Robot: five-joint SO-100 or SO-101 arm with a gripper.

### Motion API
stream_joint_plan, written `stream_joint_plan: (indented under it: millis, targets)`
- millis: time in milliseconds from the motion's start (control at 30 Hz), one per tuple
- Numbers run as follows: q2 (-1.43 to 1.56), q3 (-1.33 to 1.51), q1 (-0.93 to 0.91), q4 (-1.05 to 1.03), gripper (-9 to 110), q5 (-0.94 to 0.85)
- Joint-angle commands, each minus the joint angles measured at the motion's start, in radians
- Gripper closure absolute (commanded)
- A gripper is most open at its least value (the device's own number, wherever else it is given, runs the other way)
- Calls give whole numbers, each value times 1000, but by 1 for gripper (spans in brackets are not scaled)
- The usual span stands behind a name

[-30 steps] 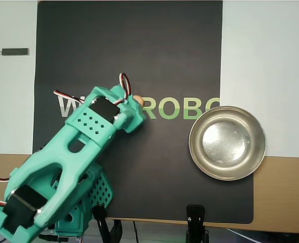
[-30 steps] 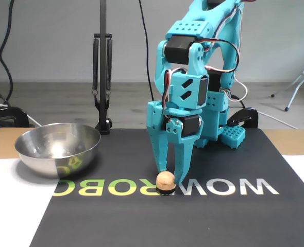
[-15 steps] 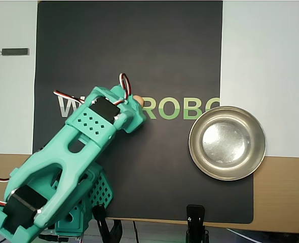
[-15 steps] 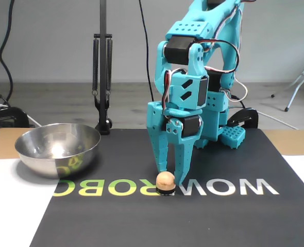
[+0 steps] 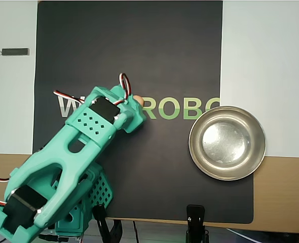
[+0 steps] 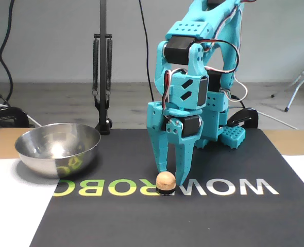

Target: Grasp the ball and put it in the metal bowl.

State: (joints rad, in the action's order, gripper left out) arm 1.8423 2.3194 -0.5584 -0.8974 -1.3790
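- Teal gripper [image 6: 171,177] points straight down at the mat, its two fingers slightly parted with a narrow gap between them; nothing is pinched.
- From the fixed view, the fingertips [image 6: 163,167] reach nearly to the mat surface just behind the ball [image 6: 166,181]; whether they touch it cannot be told.
- Seen from overhead, the gripper body hides most of the ball [image 5: 138,98], leaving only a peach sliver at its upper right edge.
- That ball rests on the black mat [image 6: 208,221], among the printed letters [image 6: 116,188], between the white and the green ones.
- It appears to sit on a small dark ring or base in the fixed view; what that is cannot be told.
- Well apart from the ball stands the metal bowl [image 5: 227,143], empty, to the right in the overhead view and to the left in the fixed view [image 6: 57,148].
- Overhead, the bowl straddles the right edge of the mat [image 5: 129,45], partly over the white sheet [image 5: 266,76].
- Its shiny wall mirrors the green lettering in the fixed view.
- Behind the bowl in the fixed view rises a black lamp stand [image 6: 103,77].
- At the top left overhead, a small dark bar [image 5: 14,51] lies on white paper.
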Motion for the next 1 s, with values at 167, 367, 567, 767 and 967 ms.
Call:
stream_joint_plan:
  millis: [167,367,567,767,967]
  targets:
    - [0,-43,3,8,49,3]
    - [0,-49,3,8,49,-2]
    - [0,-49,2,9,49,-2]
    - [-51,-77,0,20,49,3]
    - [-107,-135,-18,23,49,6]
